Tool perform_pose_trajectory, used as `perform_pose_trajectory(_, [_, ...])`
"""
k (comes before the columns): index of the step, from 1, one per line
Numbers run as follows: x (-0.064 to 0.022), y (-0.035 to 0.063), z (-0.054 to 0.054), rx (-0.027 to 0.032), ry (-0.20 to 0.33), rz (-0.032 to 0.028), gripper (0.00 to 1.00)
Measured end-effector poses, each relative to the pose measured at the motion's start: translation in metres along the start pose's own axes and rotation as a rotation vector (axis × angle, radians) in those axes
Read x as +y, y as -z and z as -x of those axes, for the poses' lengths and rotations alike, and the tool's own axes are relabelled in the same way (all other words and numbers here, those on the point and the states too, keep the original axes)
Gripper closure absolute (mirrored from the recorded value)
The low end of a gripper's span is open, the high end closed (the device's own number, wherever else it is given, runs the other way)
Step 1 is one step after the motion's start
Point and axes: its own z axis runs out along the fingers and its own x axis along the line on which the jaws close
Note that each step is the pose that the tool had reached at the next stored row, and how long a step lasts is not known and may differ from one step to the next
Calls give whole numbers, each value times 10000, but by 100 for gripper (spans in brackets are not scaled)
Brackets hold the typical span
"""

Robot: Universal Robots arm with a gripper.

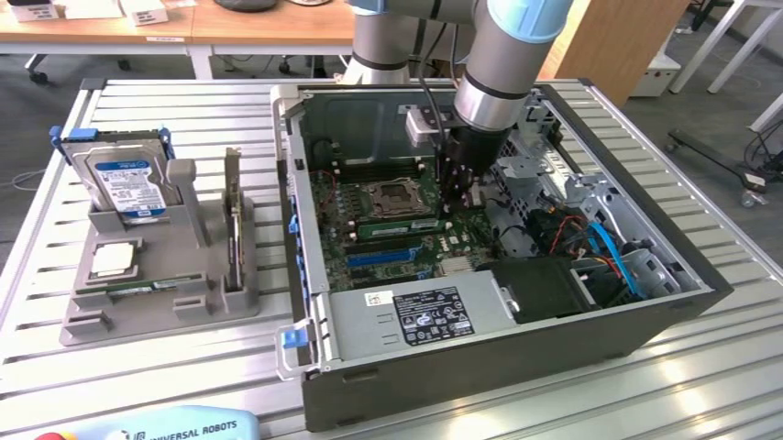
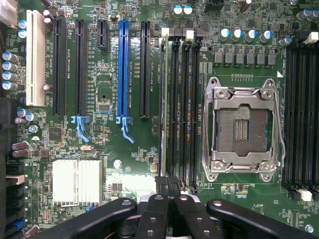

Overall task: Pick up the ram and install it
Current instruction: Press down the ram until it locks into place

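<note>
Exterior, case: the open PC case [image 1: 514,367] sat flat on the slatted tabletop [image 1: 183,367] with the board facing up, so the arm could drop straight in.
Exterior, pincer: the pincer [image 1: 465,203] was down inside the case, just to the exterior view's right of the CPU socket [image 1: 394,195].
Exterior, ram: the ram [image 1: 394,224] lay along the slots beside the socket, not over in the grey holder [image 1: 183,293] with the hard drive [image 1: 126,183].
Wrist, ram: the ram [image 2: 163,99] was edge-on, standing in the slot of its bank nearest the blue slot [image 2: 122,69].
Wrist, pincer: the pincer [image 2: 167,183] had its fingers squeezed together with nothing between them, tips over one end of the stick. Looked like a push to seat it, not a grab. Couldn't tell if it actually touched.
</note>
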Motion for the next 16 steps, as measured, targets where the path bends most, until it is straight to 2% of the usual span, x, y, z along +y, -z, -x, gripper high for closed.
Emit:
perform_pose_trajectory(11, [0, 1, 0, -1, -1, 0, 90])
perform_pose_trajectory(16, [3, 69, 0, 1, -1, 0, 90])
